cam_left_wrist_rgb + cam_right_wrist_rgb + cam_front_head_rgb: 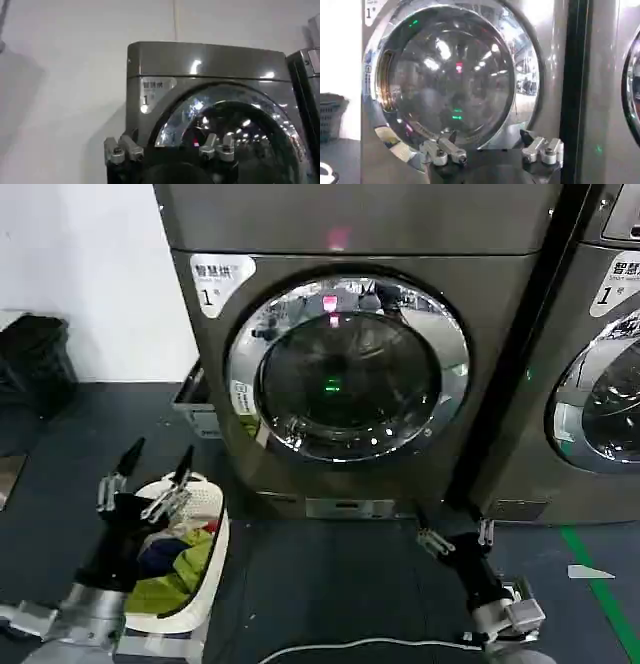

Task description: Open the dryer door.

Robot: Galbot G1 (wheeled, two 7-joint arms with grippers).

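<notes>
Dryer door [347, 369] is shut flush in the front of its machine, straight ahead of us and higher than both grippers. Right gripper [458, 539], fingers spread and empty, sits low near the machine's base, below the door's right rim; we judge it the nearer arm. Left gripper [146, 477], also spread, hovers over a laundry basket [213, 559], well apart from the door.

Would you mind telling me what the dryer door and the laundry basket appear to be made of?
The dryer door: its rim looks like polished chrome, mirroring room lights, around dark glass showing glints. The laundry basket looks like matte white plastic, judging by its perforated wall; not certain.
</notes>
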